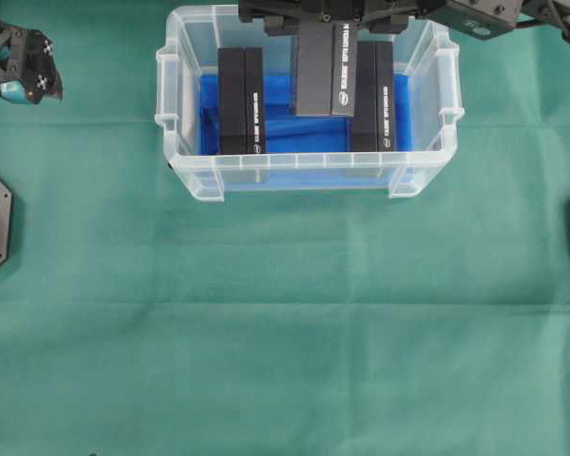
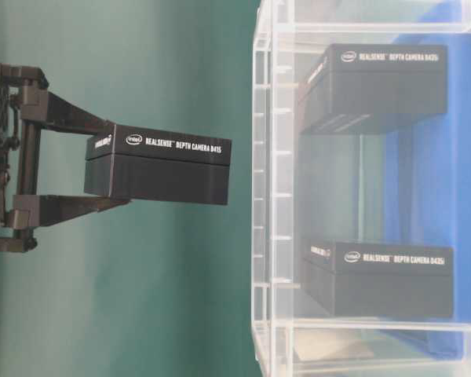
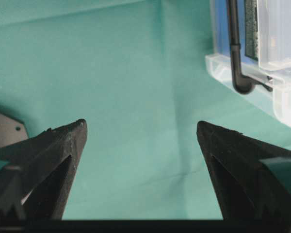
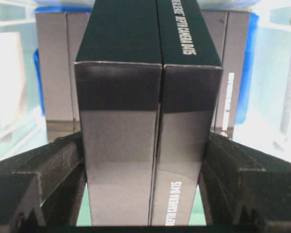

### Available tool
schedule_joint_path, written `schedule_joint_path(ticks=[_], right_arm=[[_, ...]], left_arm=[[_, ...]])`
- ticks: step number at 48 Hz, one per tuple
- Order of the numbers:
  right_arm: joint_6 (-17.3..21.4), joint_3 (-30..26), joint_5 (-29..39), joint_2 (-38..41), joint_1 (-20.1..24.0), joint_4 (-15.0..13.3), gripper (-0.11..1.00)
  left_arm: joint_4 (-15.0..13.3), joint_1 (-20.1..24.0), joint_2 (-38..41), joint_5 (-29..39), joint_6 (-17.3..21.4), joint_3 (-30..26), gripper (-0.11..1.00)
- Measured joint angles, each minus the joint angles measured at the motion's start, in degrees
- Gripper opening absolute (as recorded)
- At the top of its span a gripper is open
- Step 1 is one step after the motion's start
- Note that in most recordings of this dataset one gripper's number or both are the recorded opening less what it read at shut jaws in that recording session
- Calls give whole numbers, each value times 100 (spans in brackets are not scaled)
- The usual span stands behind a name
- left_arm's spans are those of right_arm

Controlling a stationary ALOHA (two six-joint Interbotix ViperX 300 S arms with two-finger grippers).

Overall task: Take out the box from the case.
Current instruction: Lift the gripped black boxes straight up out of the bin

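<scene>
Black rigid cardboard box sat clamped by its long sides in right gripper, above clear plastic case; likely light, smooth-faced. Left gripper gaped empty.

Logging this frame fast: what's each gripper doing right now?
Left gripper: open, empty, over the green cloth.
Right gripper: shut on the black box, lifted above the case.

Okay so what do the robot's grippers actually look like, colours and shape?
Both are matte black. The left gripper has two wedge-shaped fingers with triangular cut-outs and teal tape near their bases. The right gripper has blocky black fingers with a rough, grainy inner face.
</scene>
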Motion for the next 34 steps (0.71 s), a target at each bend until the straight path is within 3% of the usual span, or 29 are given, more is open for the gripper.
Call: schedule_joint_path(ticks=[34], right_arm=[[-53, 9, 18, 0, 18, -9, 67]], left_arm=[[0, -9, 0, 0, 0, 0, 95]])
